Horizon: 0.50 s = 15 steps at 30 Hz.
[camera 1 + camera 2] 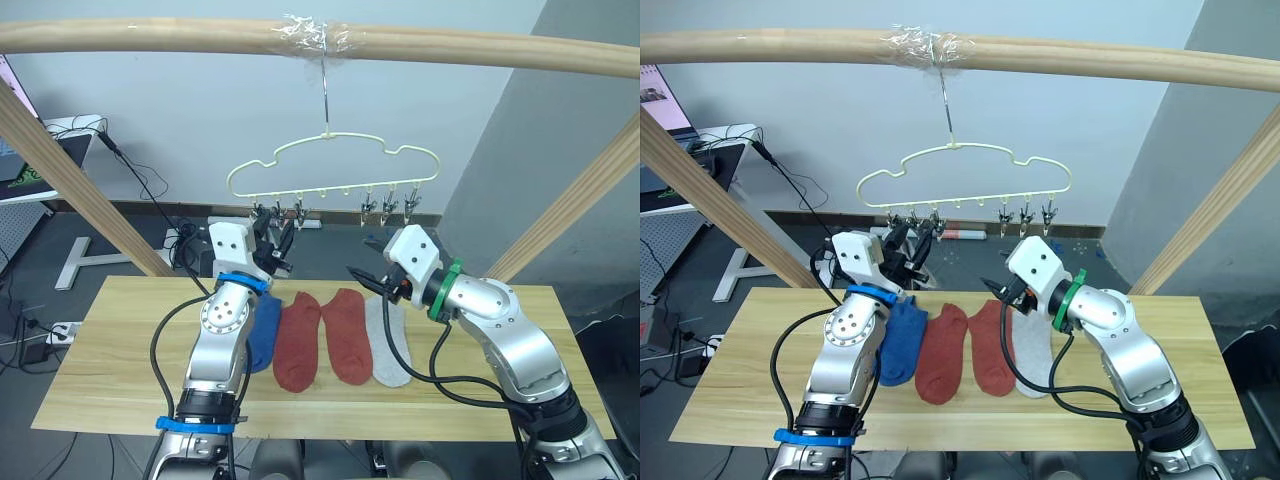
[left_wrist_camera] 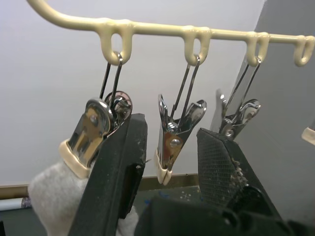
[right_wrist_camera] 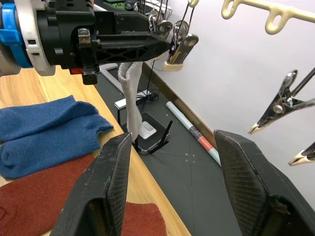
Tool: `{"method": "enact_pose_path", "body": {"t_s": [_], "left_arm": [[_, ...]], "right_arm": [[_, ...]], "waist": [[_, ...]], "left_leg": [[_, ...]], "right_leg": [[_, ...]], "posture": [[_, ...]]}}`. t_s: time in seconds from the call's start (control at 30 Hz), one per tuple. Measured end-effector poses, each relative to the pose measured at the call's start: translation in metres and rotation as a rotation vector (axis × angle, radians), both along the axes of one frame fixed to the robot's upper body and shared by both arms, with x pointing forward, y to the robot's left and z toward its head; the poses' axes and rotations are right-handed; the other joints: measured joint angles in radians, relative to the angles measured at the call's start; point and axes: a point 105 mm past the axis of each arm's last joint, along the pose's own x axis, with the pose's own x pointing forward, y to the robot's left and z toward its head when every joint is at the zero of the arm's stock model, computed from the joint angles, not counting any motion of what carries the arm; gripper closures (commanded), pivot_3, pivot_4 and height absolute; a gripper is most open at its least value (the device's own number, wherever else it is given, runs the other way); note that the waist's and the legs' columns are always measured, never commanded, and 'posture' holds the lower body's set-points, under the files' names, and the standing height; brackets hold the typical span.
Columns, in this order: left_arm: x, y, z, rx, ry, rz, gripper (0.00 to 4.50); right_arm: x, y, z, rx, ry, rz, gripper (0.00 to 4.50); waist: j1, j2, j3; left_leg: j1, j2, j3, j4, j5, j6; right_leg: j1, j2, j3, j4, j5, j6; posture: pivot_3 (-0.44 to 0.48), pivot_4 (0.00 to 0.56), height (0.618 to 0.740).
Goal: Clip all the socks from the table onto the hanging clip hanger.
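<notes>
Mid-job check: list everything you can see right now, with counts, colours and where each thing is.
clip hanger: one, pale yellow, hooked on the top pole
clips: six, grey metal, along the hanger's bottom bar
hung sock: one, light grey, at a left-end clip
blue socks: apparently two, overlapping, on the table
red socks: two, mid-table
grey sock: one, beside the red ones
poles: three, pale wood
left gripper: open around a clip
right gripper: open, empty

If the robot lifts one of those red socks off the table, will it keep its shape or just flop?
Probably flop. The red socks lie flat and thin on the table, like soft fabric. A grey sock already held by a clip hangs limp, so a lifted one would likely droop and seem light, unlikely to slide or roll.
</notes>
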Motion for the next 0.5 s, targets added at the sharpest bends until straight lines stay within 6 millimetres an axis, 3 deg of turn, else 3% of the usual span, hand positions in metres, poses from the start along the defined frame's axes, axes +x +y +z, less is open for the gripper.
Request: {"method": "enact_pose_path", "body": {"t_s": [0.5], "left_arm": [[0.0048, -0.001, 0.0075, -0.028, -0.059, 0.0, 2.55]], "right_arm": [[0.0003, -0.0001, 0.0015, 0.002, -0.007, 0.001, 1.74]], "waist": [[0.0, 0.0, 0.0]], "left_leg": [[0.0, 0.0, 0.0, 0.0, 0.0, 0.0]], "right_leg": [[0.0, 0.0, 0.0, 0.0, 0.0, 0.0]], "posture": [[-0.084, 0.165, 0.705]]}}
